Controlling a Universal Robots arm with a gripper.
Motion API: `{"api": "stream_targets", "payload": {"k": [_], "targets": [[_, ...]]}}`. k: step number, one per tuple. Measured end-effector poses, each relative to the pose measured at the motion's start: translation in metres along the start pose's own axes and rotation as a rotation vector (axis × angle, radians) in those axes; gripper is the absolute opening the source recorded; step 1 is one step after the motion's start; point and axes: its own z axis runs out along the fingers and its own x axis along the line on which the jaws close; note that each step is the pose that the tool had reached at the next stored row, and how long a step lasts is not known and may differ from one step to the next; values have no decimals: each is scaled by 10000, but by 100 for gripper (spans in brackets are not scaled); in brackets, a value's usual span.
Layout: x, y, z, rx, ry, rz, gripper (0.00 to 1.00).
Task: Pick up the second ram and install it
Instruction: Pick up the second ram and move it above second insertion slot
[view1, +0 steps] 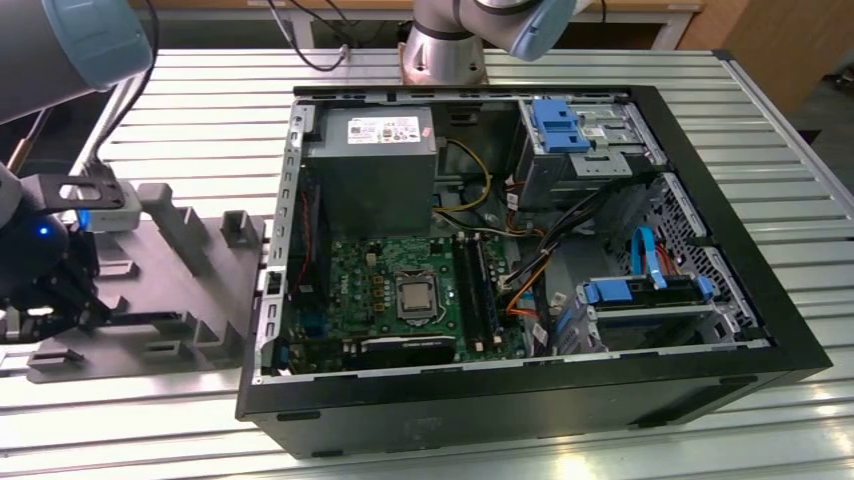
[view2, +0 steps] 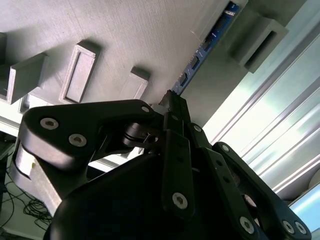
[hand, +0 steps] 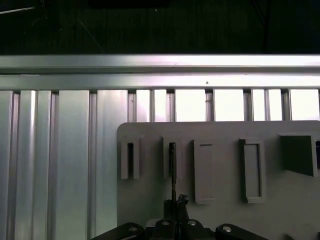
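Pinching the second ram (view2: 202, 47) edge-on, the gripper (view2: 172, 98) looks clamped on it: light, rigid, fragile board, best held by its edges.

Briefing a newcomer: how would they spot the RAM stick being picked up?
Beside the open computer case, on the exterior view's left, lies a grey fixture plate. The second ram stands on edge in it, gripped by the gripper: a thin bluish board among plain grey blocks.
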Motion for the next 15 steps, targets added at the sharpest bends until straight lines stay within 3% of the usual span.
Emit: {"api": "stream_targets", "payload": {"k": [15], "targets": [[-4,6,-117,-1,-45,-2,11]]}}
